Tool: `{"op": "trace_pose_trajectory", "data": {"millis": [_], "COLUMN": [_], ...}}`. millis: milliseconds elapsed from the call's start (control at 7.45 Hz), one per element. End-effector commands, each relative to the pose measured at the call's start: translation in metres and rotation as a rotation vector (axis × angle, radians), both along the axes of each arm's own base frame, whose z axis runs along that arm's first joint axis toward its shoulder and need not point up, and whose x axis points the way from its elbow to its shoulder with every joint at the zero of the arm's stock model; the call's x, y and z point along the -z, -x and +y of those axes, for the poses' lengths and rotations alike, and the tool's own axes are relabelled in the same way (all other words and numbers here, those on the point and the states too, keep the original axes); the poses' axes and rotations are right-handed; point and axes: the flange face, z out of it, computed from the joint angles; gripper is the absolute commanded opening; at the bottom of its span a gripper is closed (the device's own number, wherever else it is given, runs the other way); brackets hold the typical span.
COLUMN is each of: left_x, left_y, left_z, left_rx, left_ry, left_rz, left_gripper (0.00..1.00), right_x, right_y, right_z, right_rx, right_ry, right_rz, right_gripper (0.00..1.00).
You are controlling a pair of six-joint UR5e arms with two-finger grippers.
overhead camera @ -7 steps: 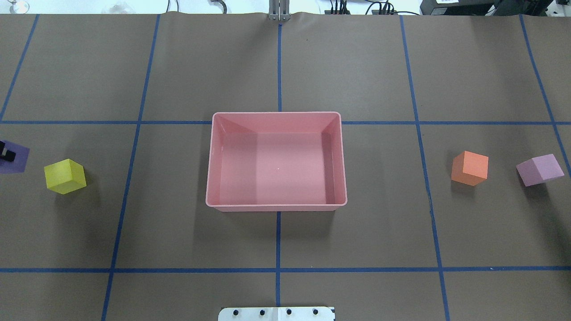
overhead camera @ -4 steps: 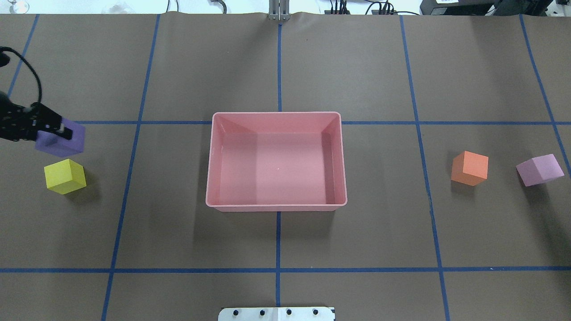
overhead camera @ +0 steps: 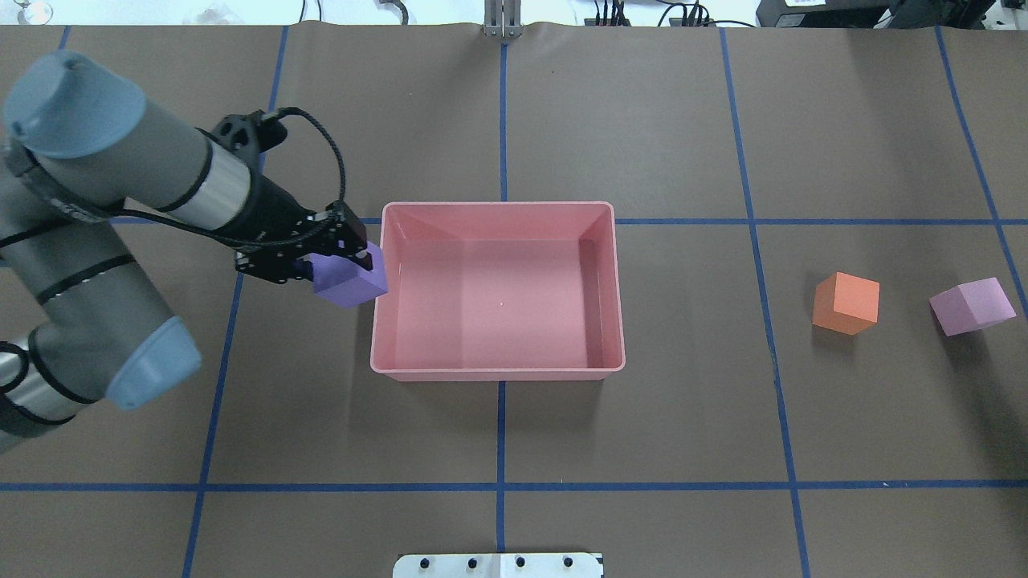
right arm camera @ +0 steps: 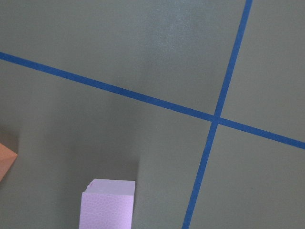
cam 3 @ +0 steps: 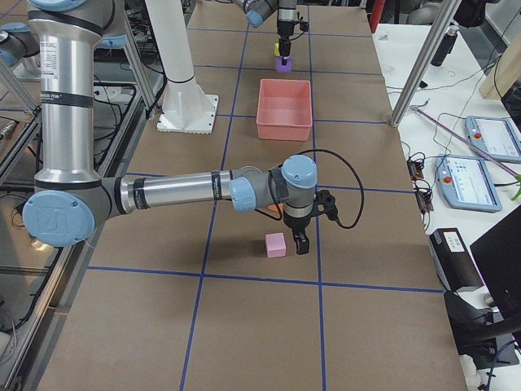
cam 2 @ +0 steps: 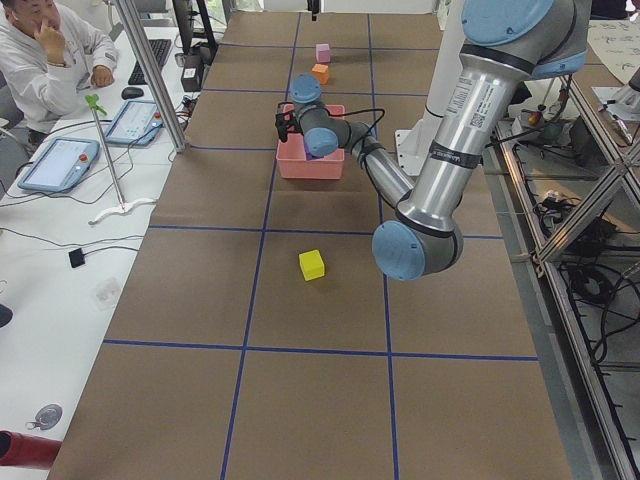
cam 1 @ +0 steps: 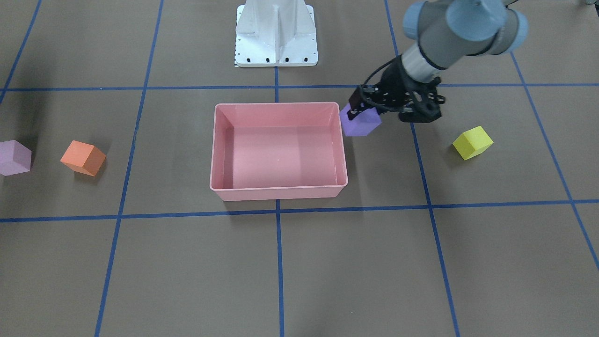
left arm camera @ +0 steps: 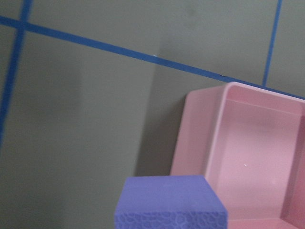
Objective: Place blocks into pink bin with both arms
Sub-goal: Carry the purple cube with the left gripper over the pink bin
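Purple block [overhead camera: 351, 285] has been carried in from the table's left edge and is now held at the left rim of the pink bin [overhead camera: 498, 372], clamped in the left pincer [overhead camera: 337, 265]. Release is judged imminent. The right pincer [cam 3: 301, 242] hangs beside the light pink block [cam 3: 276, 244]; whether it is closed cannot be told.

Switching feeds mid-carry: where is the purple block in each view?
Exterior front-facing: purple block right of the pink bin's upper right corner.
Overhead exterior: block at the bin's left rim.
Exterior left: cannot make it out behind the left arm.
Exterior right: block far off, beyond the bin.
Left wrist: block bottom centre.
Right wrist: not in it.
Landmark: the pink bin, in all but right wrist.
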Motion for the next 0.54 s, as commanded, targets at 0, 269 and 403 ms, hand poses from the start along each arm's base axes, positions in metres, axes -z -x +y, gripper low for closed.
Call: {"op": "trace_pose_trajectory", "data": {"millis": [0,269,403], "left_x": [0.044,0.038,0.021], "left_y": [-0.073,-0.065,-0.046], "left_z": [0.019,0.021,0.03], "left_rx": [0.066,0.083,0.076], "left_ry": [-0.016,-0.029,-0.04], "left_rz": [-0.059,-0.065,-0.085], "left_gripper": [0.42,1.0,1.0], "right_x": [0.001,0.002,0.003], "right_y": [0.002,0.003,0.004], "right_z": [0.0,0.0,0.0], "right_rx": [0.003,0.005,0.007], "right_ry": [-0.004,-0.003,-0.003], "right_rz": [-0.005,-0.007,-0.017], "right_gripper": [1.0,1.0,1.0]}}
